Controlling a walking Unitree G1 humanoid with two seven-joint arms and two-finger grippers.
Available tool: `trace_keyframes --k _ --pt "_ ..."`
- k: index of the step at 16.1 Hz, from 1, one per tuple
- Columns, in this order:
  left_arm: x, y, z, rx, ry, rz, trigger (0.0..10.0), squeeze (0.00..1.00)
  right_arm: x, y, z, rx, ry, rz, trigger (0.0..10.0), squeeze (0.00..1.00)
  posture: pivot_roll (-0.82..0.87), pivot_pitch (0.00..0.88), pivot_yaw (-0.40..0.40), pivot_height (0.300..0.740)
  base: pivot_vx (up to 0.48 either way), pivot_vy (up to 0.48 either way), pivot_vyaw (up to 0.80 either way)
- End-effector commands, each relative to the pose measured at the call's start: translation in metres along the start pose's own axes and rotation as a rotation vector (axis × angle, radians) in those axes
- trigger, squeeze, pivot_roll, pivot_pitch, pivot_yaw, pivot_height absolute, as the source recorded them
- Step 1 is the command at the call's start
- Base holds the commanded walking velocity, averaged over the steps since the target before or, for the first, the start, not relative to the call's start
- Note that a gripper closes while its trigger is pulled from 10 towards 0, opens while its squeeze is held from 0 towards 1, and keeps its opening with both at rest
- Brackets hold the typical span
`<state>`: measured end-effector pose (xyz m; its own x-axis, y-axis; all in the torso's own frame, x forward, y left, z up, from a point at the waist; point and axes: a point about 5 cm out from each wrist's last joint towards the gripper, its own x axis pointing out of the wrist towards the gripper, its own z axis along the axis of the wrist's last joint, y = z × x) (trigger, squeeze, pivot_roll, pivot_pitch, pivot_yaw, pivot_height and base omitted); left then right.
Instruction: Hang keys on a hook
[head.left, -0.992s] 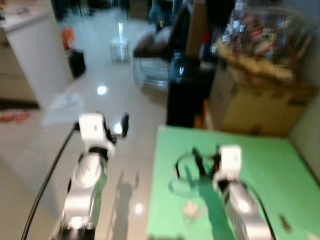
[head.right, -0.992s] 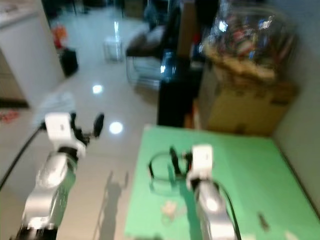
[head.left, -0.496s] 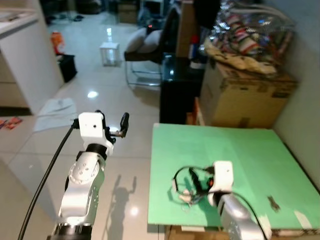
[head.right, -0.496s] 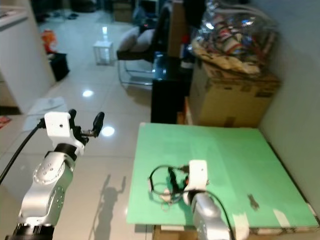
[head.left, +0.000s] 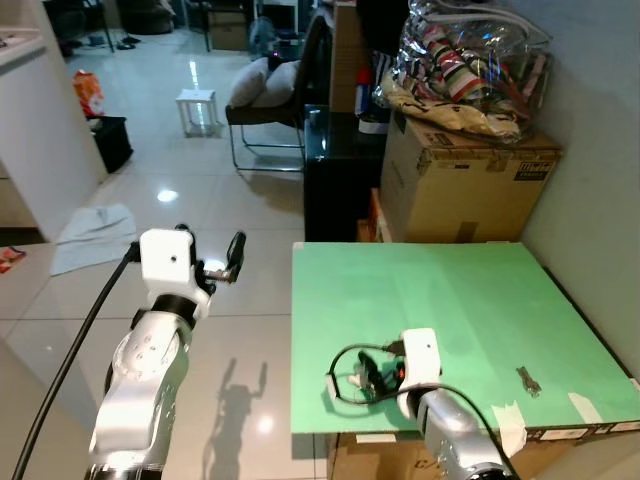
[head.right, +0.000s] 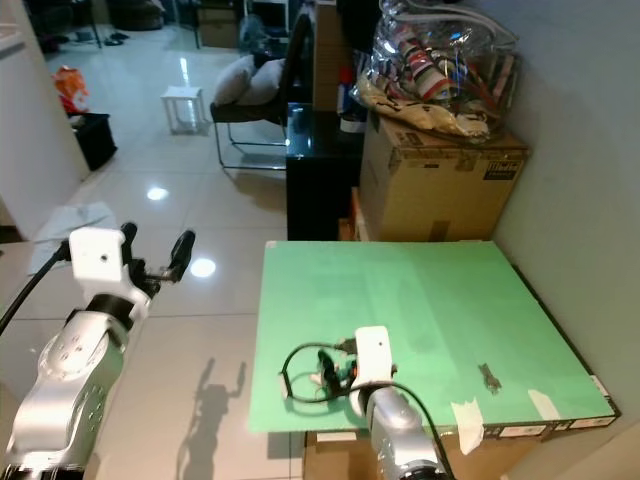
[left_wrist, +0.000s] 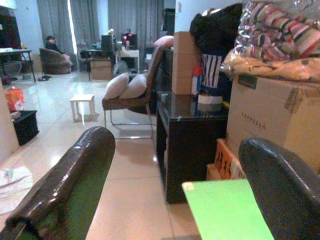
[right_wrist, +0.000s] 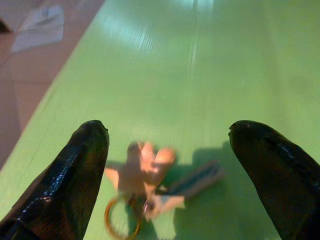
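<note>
A bunch of keys (right_wrist: 150, 185) on a brass ring lies on the green table (head.left: 440, 290) near its front left corner. The keys are pale and blurred. My right gripper (head.left: 372, 372) is low over the table, open, with its two black fingers to either side of the keys (head.left: 358, 381) and slightly behind them. Nothing is held between them. My left gripper (head.left: 210, 245) is raised over the floor left of the table, open and empty, pointing toward the room.
A small dark object (head.left: 527, 380) and tape strips (head.left: 508, 425) lie at the table's front right. Behind the table stand a cardboard box (head.left: 460, 185) topped by a clear bag (head.left: 465, 60), a black cabinet (head.left: 335, 170) and a chair (head.left: 265, 95). Shiny tiled floor (head.left: 200, 160) spreads left.
The camera has shifted and sharpened. My right gripper has drawn back toward the table's front edge and now brackets the keys. The left gripper keeps its raised, open pose.
</note>
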<state>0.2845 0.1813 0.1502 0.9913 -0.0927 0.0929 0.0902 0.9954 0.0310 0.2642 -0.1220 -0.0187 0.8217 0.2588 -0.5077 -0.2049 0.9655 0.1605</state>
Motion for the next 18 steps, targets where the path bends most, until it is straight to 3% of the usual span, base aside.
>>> trace_keyframes --k 1,5,6,7,11,14,15,16,17,18 --pt "-0.002 0.001 0.004 0.013 -0.004 -0.005 10.0 0.0 0.003 0.002 -0.001 0.003 0.011 0.014 10.0 0.0 0.01 0.0 0.028 0.74 0.0 0.0 0.0" --pt "-0.004 0.005 0.008 0.022 0.005 -0.002 10.0 0.0 0.01 0.002 0.007 -0.05 0.018 0.027 10.0 0.0 0.03 0.0 0.035 0.74 0.0 0.0 0.0" --pt "-0.005 0.005 0.008 0.024 0.008 -0.003 10.0 0.0 0.011 -0.001 0.011 -0.07 0.009 0.021 2.8 0.0 0.03 0.002 0.038 0.74 0.0 0.0 0.0" --pt "-0.005 0.005 0.008 0.024 0.014 -0.005 10.0 0.0 0.011 -0.003 0.014 -0.087 0.003 0.016 0.0 0.0 0.03 0.004 0.04 0.74 0.0 0.0 0.0" --pt "-0.007 0.002 0.007 0.019 0.029 -0.014 10.0 0.0 0.011 -0.006 0.01 -0.036 0.023 0.002 0.0 0.0 0.02 0.017 0.04 0.74 0.0 0.0 0.0" --pt "-0.006 0.001 0.007 0.021 0.031 -0.018 10.0 0.0 0.011 -0.01 0.014 -0.117 -0.014 -0.031 0.0 0.0 0.02 0.018 0.038 0.74 0.0 0.0 0.0" --pt "-0.006 0.001 0.007 0.02 0.031 -0.017 10.0 0.0 0.01 -0.019 0.027 -0.191 -0.098 -0.115 10.0 0.0 0.02 0.011 0.032 0.74 0.0 0.0 0.0" --pt "-0.006 0.0 0.007 0.031 0.031 -0.025 10.0 0.0 0.008 -0.023 0.039 -0.186 -0.191 -0.147 10.0 0.0 0.02 0.008 0.027 0.74 0.0 0.0 0.0" --pt "-0.007 -0.006 0.006 0.055 0.031 -0.055 10.0 0.0 0.001 -0.029 0.056 -0.19 -0.339 -0.2 10.0 0.99 0.01 0.005 0.022 0.74 0.0 0.0 0.0" --pt "-0.009 -0.016 0.002 0.072 0.049 -0.095 10.0 0.0 -0.014 -0.032 0.07 -0.201 -0.499 -0.264 10.0 1.0 0.0 0.004 0.02 0.74 0.0 0.0 0.0"
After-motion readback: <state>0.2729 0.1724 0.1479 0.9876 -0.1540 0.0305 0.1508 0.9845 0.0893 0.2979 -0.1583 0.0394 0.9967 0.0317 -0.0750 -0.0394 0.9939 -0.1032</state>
